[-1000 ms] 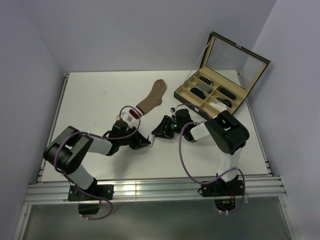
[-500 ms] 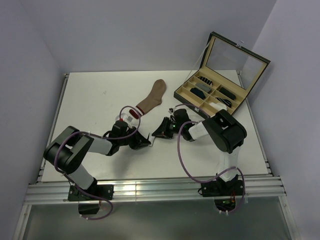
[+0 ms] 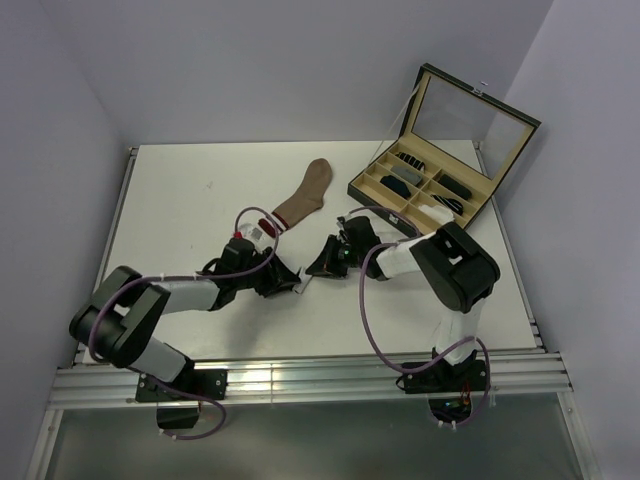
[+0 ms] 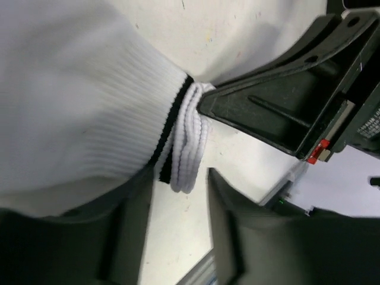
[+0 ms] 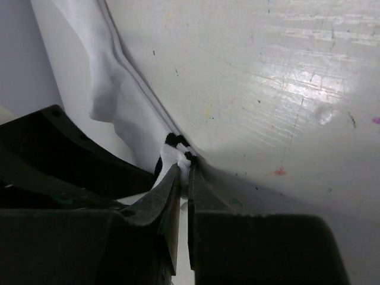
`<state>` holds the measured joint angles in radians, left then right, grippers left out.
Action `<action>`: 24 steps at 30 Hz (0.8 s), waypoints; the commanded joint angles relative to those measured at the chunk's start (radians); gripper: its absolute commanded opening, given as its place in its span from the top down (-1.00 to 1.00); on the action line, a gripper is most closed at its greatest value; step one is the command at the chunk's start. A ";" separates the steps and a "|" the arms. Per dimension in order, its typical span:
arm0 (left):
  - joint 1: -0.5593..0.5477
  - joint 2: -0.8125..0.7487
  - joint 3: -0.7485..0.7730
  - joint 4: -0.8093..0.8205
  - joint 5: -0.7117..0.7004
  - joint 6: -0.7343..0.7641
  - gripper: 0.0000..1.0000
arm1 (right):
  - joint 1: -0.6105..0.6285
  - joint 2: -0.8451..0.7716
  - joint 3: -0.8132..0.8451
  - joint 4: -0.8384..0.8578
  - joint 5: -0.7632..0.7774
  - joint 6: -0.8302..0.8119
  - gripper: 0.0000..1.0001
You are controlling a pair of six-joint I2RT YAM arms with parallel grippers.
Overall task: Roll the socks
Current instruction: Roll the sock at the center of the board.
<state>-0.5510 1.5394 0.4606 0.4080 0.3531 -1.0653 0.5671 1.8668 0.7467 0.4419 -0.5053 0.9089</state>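
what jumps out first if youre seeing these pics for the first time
The two arms meet mid-table over a white sock. The right gripper pinches its dark-striped cuff, while the left gripper, close against the sock, has its jaws apart. Behind them a tan sock lies flat, and an open case with divided compartments stands at the far right.

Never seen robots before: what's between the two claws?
The cuff of the white sock, pinched by the right gripper; the left wrist view shows it best.
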 commanded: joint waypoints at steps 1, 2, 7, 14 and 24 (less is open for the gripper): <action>-0.010 -0.117 0.047 -0.205 -0.185 0.105 -0.01 | 0.010 -0.044 0.035 -0.156 0.099 -0.059 1.00; -0.016 -0.139 0.068 -0.262 -0.218 0.134 -0.07 | 0.014 -0.047 0.040 -0.172 0.108 -0.058 1.00; -0.156 -0.235 0.159 -0.403 -0.477 0.234 -0.24 | 0.025 -0.052 0.081 -0.268 0.148 -0.058 1.00; -0.472 -0.231 0.190 -0.397 -0.916 0.436 -0.17 | 0.033 -0.043 0.131 -0.356 0.171 -0.050 1.00; -0.681 -0.019 0.296 -0.437 -1.177 0.539 -0.07 | 0.033 -0.040 0.135 -0.361 0.163 -0.041 1.00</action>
<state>-1.1999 1.4845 0.6983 -0.0006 -0.6819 -0.5892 0.5961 1.8381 0.8658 0.1528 -0.4011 0.8822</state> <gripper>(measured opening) 0.537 0.088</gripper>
